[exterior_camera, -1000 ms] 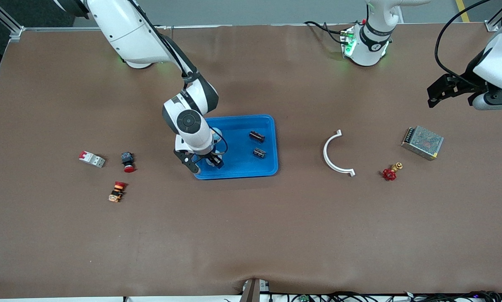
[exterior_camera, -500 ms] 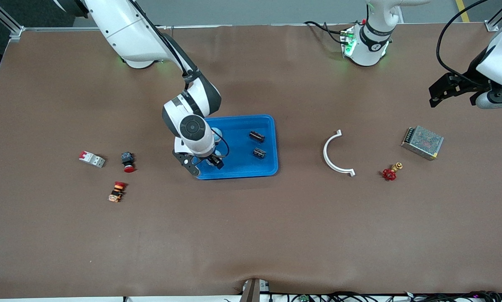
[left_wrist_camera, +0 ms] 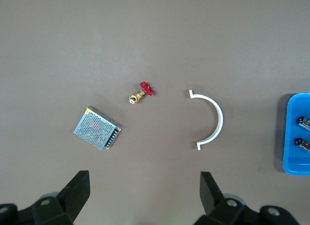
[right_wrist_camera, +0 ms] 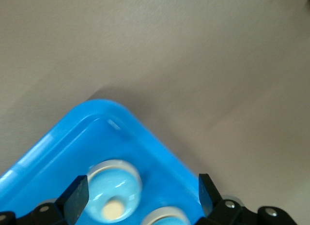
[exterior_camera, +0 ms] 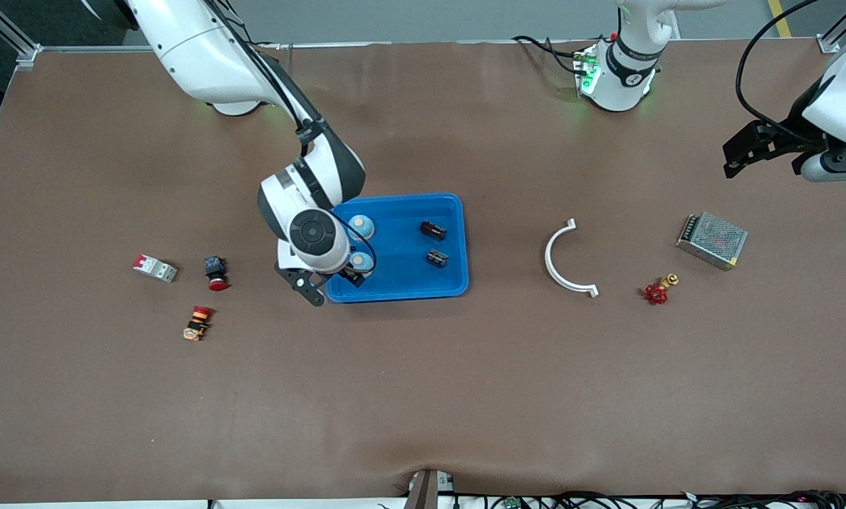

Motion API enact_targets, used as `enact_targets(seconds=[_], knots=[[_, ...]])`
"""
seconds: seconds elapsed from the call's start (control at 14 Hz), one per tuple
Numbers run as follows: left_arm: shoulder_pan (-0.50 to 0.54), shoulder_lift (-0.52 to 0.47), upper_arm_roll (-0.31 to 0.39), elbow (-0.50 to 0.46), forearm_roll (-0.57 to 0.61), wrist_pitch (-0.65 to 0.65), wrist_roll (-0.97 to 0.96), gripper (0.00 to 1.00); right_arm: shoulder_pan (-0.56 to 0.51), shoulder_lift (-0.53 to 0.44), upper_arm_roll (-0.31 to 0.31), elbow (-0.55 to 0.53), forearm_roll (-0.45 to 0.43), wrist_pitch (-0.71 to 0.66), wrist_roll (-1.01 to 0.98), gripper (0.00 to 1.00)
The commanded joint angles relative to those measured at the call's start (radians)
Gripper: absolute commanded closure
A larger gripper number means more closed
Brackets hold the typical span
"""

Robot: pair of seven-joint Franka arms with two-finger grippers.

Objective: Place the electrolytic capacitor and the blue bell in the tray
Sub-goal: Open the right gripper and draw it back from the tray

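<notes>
The right gripper (exterior_camera: 331,281) hangs open and empty over the corner of the shallow bright blue plastic tray (exterior_camera: 408,290), two round blue bells (exterior_camera: 360,226) just beneath. Two small black capacitors (exterior_camera: 432,230), seemingly electrolytic, lie in the tray. The left gripper (exterior_camera: 762,150) waits open above the tabletop (exterior_camera: 423,396).

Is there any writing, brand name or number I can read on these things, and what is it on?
No text can be read anywhere.
Two black capacitors in the blue tray: pale marks, too small to read.
Grey mesh box: no legible label.
White and red breaker: markings too small.
Left arm's base: only green lights, no words.
</notes>
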Motion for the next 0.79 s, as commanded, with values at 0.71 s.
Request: enact_targets(seconds=[0.71], knots=[[0.001, -0.013, -0.004, 0.008, -0.002, -0.034, -0.004, 0.00, -0.321, -0.021, 0.005, 0.099, -0.001, -0.230, -0.673, 0.00]])
